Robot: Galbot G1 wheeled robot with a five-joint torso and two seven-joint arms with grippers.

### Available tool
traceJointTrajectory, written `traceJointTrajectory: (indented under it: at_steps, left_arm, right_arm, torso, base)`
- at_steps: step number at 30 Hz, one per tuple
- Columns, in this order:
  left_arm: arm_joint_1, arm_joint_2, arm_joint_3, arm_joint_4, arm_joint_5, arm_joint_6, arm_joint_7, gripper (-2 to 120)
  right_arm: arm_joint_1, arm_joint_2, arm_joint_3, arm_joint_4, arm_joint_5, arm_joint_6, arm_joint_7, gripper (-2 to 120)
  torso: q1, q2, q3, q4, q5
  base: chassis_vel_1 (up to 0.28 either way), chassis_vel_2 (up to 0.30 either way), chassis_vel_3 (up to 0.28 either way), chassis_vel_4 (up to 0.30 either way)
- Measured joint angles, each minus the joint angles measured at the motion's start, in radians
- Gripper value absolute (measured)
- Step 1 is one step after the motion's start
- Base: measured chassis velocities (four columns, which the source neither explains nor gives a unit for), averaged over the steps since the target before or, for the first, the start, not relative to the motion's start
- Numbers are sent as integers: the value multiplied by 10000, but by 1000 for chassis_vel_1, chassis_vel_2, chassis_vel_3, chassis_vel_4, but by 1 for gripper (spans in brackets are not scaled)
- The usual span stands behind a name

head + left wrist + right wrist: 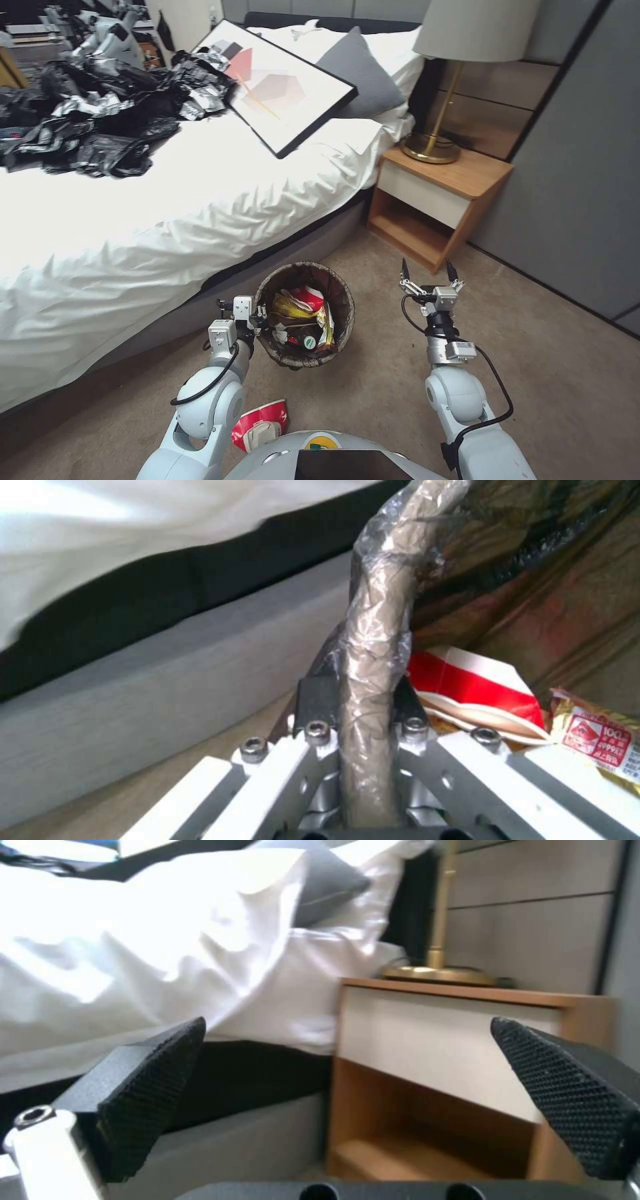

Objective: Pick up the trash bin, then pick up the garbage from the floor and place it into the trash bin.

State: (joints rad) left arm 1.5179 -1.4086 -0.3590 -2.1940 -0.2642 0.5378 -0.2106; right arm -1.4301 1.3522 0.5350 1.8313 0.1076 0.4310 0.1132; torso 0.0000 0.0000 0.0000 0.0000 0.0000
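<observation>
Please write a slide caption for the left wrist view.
Left gripper fingers clamp bag-lined rim of round trash bin.

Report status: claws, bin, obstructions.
Left claw shut on trash bin rim. Right claw open, empty. Crushed paper cup on floor beside base.

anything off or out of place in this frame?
Yes. A crushed red-and-white cup lies on the carpet by the robot's base, outside the trash bin held by the left tool. A framed picture lies askew on the bed.
</observation>
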Motion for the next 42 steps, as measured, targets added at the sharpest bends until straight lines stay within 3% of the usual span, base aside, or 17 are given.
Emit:
traceJointTrajectory:
  at_steps: [37,42]
  left_arm:
    - [230,-58,-2,-23,119,-265,85,2]
    - [240,-63,-22,-22,160,-353,86,2]
  right_arm:
    - [397,13,-399,-202,-124,-130,-244,100]
    - [374,15,-391,-202,-133,-131,-301,100]
  torso:
    - [0,0,0,5,0]
    - [0,0,0,-3,0]
  base:
    - [120,120,127,120]
    - [31,19,14,24]
